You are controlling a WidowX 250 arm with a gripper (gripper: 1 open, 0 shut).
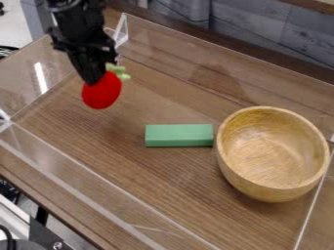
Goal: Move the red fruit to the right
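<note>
Materials and finishes on my work surface.
My gripper (94, 76) is showing matt black, hard-looking parts, and it is pinching the red fruit (101, 91), whose soft skin is looking like matt fabric under a green top. The table (117, 181) is presenting a dark wood-grain face with a low sheen. The clear walls (53, 59) are gleaming like acrylic. The green block (179, 135) is appearing matt and smooth; the bowl (271, 152) is showing pale, satin wood grain.
</note>
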